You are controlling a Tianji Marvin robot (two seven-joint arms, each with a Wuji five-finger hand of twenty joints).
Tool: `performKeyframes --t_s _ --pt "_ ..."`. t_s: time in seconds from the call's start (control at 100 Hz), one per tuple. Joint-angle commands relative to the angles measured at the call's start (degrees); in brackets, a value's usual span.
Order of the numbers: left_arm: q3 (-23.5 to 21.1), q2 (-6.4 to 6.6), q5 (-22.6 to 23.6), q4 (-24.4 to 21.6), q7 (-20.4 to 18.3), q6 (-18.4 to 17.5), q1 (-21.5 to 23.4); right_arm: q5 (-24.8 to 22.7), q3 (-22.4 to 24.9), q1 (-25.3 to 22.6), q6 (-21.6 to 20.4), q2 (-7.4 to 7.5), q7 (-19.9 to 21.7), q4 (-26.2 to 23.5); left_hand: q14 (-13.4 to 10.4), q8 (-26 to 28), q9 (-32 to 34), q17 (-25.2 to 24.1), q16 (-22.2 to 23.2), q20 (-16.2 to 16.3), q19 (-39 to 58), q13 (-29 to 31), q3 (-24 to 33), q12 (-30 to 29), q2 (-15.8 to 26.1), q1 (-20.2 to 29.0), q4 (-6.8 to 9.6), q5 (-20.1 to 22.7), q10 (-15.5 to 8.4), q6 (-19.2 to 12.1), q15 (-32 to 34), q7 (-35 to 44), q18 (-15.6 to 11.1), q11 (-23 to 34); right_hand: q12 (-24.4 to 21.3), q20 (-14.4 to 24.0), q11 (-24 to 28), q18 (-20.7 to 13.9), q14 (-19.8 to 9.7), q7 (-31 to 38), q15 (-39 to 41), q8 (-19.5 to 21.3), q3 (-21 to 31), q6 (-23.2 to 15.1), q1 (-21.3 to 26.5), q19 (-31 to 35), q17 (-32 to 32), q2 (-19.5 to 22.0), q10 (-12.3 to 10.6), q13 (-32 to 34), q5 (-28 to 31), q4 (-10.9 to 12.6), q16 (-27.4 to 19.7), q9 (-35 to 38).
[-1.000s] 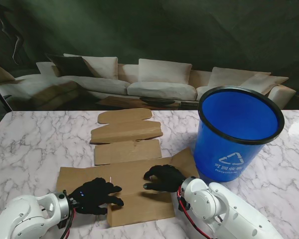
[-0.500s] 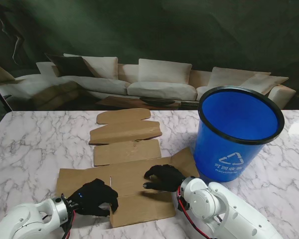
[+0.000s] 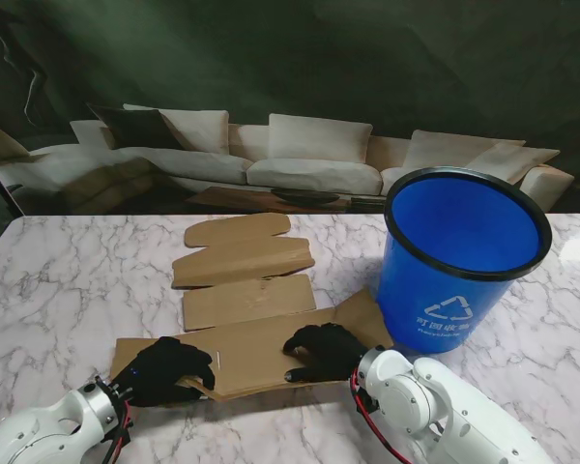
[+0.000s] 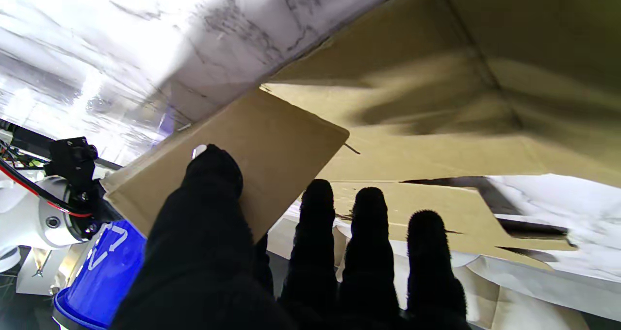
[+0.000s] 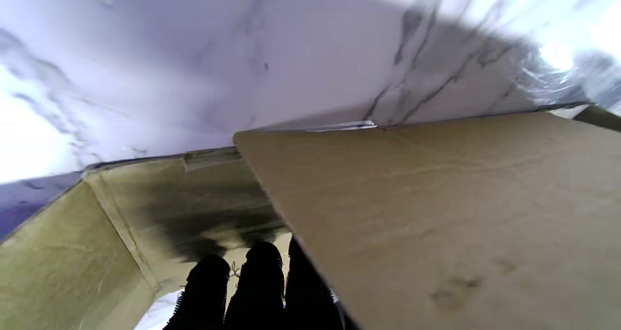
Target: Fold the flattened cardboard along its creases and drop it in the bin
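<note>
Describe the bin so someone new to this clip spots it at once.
On the marble table, look to the right side, just right of the flattened cardboard. The bin stands upright there: the only blue thing, round, black-rimmed, with a white recycling symbol.

Cardboard's near flap [image 3: 261, 372] now lifted.

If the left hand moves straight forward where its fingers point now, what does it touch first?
Probably the cardboard itself: the left hand already grips its near flap, and more panels lie ahead. Depth is unclear.
</note>
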Motion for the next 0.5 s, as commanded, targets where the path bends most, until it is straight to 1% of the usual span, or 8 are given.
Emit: performKeyframes --t_s 0.0,0.16,0.27,0.34,0.36,0.41,0.45,0.49 --pt "-0.11 0.01 0.18 0.37 -1.02 0.41 -0.03 0.17 1.16 -2.34 -0.87 0.39 -1.3 -1.03 0.2 1.26 -1.13 -1.23 -0.39 1.1 -1.06 -0.89 -1.67 -0.62 4.8 -0.09 0.25 7.42 0.34 5.91 -0.9 4.4 1.07 -1.26 0.51 1.85 0.77 7.55 1.73 -0.64 1.48 0.57 1.12 -2.1 -3.8 2.8 0.89 -0.37 0.11 0.04 -1.72 -0.32 0.42 -0.71" --pt "0.18 0.2 -0.1 0.87 -2.29 0.79 -0.6 0.54 4.65 -5.32 -2.92 -0.27 -4.67 -3.65 0.24 1.63 -1.07 -1.3 -0.53 1.14 -1.44 -0.91 -1.61 -0.78 4.52 0.24 0.33 8.0 0.41 6.1 -1.09 3.95 1.16 -1.53 1.68 1.94 3.26 8.29 1.8 -0.44 1.58 1.25 -0.91 -1.7 -4.48 2.69 1.49 3.67 0.3 1.06 -0.66 -0.52 0.58 -0.55" --pt "0.33 0.35 -0.37 1.01 -3.42 1.22 -0.92 0.61 6.86 -7.17 -4.44 -0.91 -8.04 -5.25 0.32 1.92 -1.07 -1.39 -0.64 1.14 -1.71 -1.08 -1.58 -0.88 4.39 0.37 0.34 8.28 0.33 6.19 -1.24 3.73 1.11 -1.69 3.38 2.33 7.47 8.86 2.33 0.72 1.9 2.45 -3.64 -1.33 -2.19 4.01 2.98 5.7 0.59 2.88 0.84 -0.13 1.04 -0.3" --pt "0.32 0.43 -0.44 1.04 -4.04 1.44 -1.09 1.15 8.07 -8.25 -5.78 -1.32 -10.0 -6.27 0.36 2.1 -1.16 -1.57 -0.72 1.05 -2.08 -1.17 -1.52 -0.97 4.4 0.43 0.37 8.29 0.35 6.21 -1.36 3.5 1.15 -1.85 4.03 3.38 9.34 9.83 3.14 1.76 2.82 2.98 -4.46 -1.1 -0.95 6.89 4.59 5.31 0.88 4.73 2.08 0.19 2.06 1.2" --pt "0.31 0.45 -0.46 1.04 -4.19 1.5 -1.13 1.12 8.38 -8.49 -6.27 -1.38 -10.39 -6.54 0.34 2.16 -1.15 -1.55 -0.74 1.03 -2.16 -1.18 -1.5 -0.99 4.39 0.47 0.38 8.31 0.44 6.21 -1.38 3.44 1.16 -1.87 4.31 4.35 10.05 10.37 3.55 2.1 3.61 3.11 -4.53 -1.11 -0.86 8.86 5.35 5.03 1.04 5.49 2.46 0.26 2.77 1.81" --pt "0.27 0.49 -0.46 1.01 -4.52 1.61 -1.22 0.66 9.05 -9.02 -7.77 -1.45 -11.34 -7.13 0.34 2.3 -1.13 -1.59 -0.8 1.0 -2.35 -1.23 -1.54 -1.03 4.39 0.4 0.37 8.39 0.41 6.15 -1.44 3.34 1.11 -1.94 5.3 9.13 12.4 12.4 5.09 3.09 7.46 3.47 -3.05 -1.07 -1.47 16.41 7.75 2.72 1.61 8.71 3.52 0.31 5.95 3.42" --pt "0.24 0.5 -0.44 0.99 -4.62 1.67 -1.26 -0.22 9.32 -9.24 -9.14 -1.49 -12.3 -7.33 0.33 2.36 -1.15 -1.59 -0.82 0.99 -2.44 -1.23 -1.55 -1.06 4.38 0.37 0.37 8.38 0.33 6.12 -1.47 3.26 1.08 -1.99 6.7 13.6 15.64 13.02 5.3 4.34 11.86 4.12 -0.42 -1.18 -2.06 21.87 9.45 -0.53 1.98 11.64 5.24 0.15 9.35 5.68" --pt "0.22 0.51 -0.46 0.89 -4.75 1.78 -1.26 -1.74 9.43 -9.36 -10.01 -1.37 -12.62 -7.65 0.41 2.42 -1.22 -1.66 -0.85 0.96 -2.58 -1.27 -1.59 -1.09 4.35 0.31 0.35 8.28 0.44 5.99 -1.5 3.14 1.09 -2.06 7.69 16.62 18.03 13.34 5.38 4.79 15.88 4.52 2.03 -1.12 -2.57 25.11 10.43 -3.92 2.12 13.12 5.86 -0.03 12.06 6.92"
